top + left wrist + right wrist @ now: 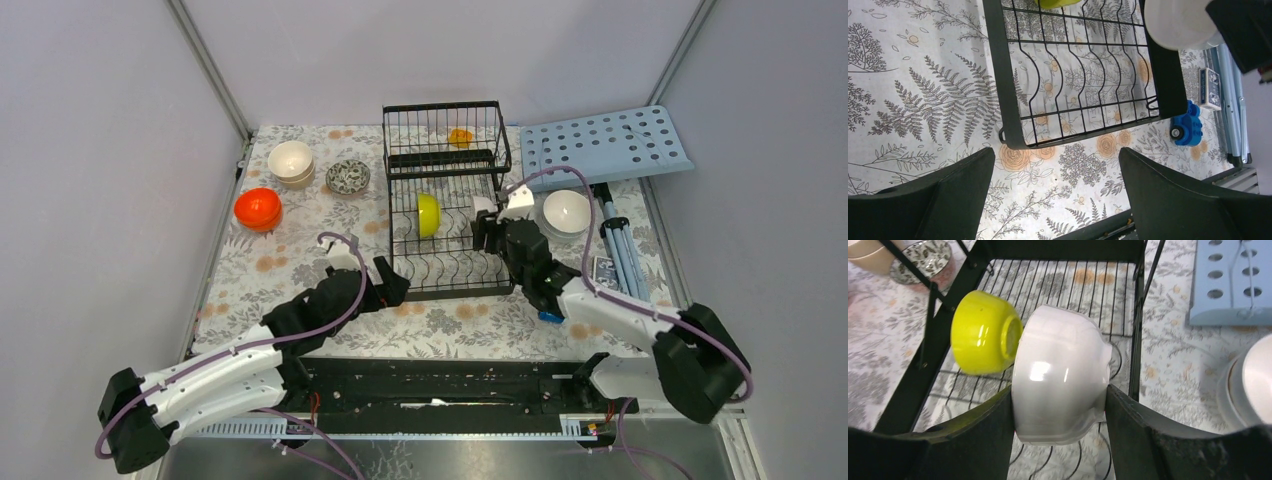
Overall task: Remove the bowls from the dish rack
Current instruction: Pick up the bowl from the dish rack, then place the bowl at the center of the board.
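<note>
Dish rack (452,293) holds three things: a yellow-green bowl (428,214) on its side on the flat base, a white bowl (1060,375) a little to the right of it, and an orange item (460,137) in the raised basket, probably a bowl but too small to be sure. My right gripper (1058,392) is clamped on the white bowl, a finger on each side, over the rack base; can't tell if it rests on the tines. From above, my wrist hides most of it. My left gripper (1055,157) is spread wide, holding nothing, over the tablecloth at the rack's near left corner. Outside the rack: stacked cream bowls (291,161), patterned bowl (348,176) and orange bowl (258,209) at left, second white bowl (566,211) at right.
</note>
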`<state>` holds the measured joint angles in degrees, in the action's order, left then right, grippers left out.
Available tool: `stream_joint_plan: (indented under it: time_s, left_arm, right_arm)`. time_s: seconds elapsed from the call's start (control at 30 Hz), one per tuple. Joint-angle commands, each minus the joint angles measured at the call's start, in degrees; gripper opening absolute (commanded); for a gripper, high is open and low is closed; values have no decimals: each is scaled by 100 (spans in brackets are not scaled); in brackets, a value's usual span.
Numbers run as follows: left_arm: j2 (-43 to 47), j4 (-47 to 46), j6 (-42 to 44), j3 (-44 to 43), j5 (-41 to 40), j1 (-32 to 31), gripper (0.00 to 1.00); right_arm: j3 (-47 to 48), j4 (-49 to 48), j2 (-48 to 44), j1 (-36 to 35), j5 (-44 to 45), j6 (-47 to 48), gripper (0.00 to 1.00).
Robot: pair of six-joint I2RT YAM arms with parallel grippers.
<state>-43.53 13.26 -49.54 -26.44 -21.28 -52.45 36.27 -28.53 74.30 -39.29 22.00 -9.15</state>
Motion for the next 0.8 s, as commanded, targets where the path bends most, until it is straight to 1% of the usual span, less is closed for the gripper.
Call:
stream_joint_plan:
  time_s: [0.0, 0.1, 0.2, 0.37, 0.47, 0.57, 0.67, 0.77]
  left_arm:
    - [173, -107, 65, -366, 1, 5, 99]
    - [279, 27, 107, -474, -58, 1, 99]
    - [427, 114, 189, -565, -160, 4, 99]
    - [686, 155, 328, -733, -189, 6, 99]
    - [927, 52, 465, -732, -27, -1, 99]
    - [1263, -14, 727, -740, 246, 6, 99]
    - [1629, 79, 1052, -780, 424, 1, 99]
    - [1904, 39, 1284, -790, 693, 5, 99]
  right_arm:
    - [-376, 410, -1000, -224, -134, -648, 25]
    - [-607, 892, -1814, -239, -759, -1147, 25]
    - [-724, 1219, -2434, -237, -1433, -1612, 25]
    - [-873, 1378, -3059, -237, -2610, -2467, 24]
    - [-1110, 1004, -3310, -237, -3130, -3042, 25]
    - [-1390, 438, -3505, -237, -3468, -3599, 25]
    - [-1878, -552, -3566, -237, -3741, -4297, 25]
    - [-2176, -1459, -3417, -237, -3948, -4759, 25]
